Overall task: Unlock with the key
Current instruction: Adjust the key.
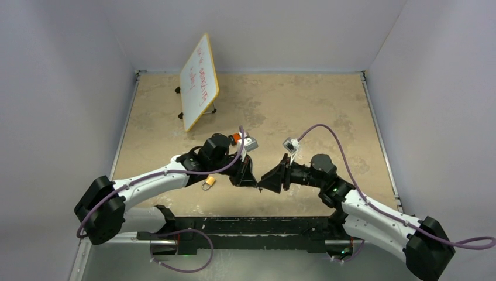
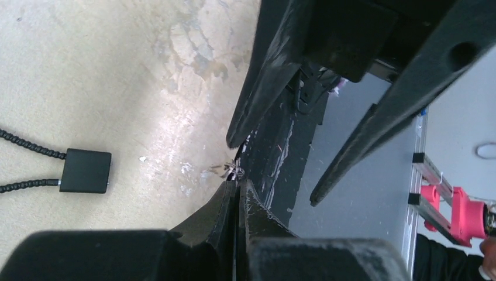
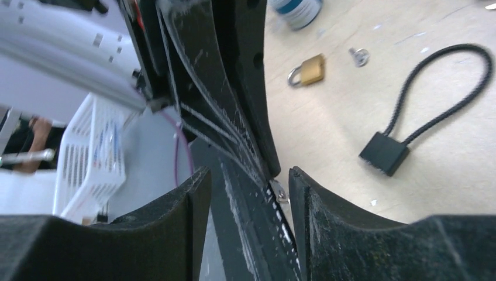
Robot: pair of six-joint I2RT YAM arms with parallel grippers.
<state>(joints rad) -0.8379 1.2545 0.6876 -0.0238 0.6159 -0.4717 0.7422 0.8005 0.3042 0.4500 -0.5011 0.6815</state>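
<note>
Left claw (image 2: pixel 237 186) is pinched tight on the small key (image 3: pixel 279 192), just right of the brass padlock (image 1: pixel 208 182) on the bench (image 1: pixel 292 105). Right claw (image 3: pixel 245 175) stands wide, straddling that tip.

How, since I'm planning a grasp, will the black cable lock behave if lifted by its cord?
The cable lock has a loosely curved cord, so it probably flexes, letting the blocky body dangle. Lying flat on the table, it seems unlikely to roll.

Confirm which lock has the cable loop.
The black lock: square body with a braided cable loop. The brass padlock has a short rigid shackle.
</note>
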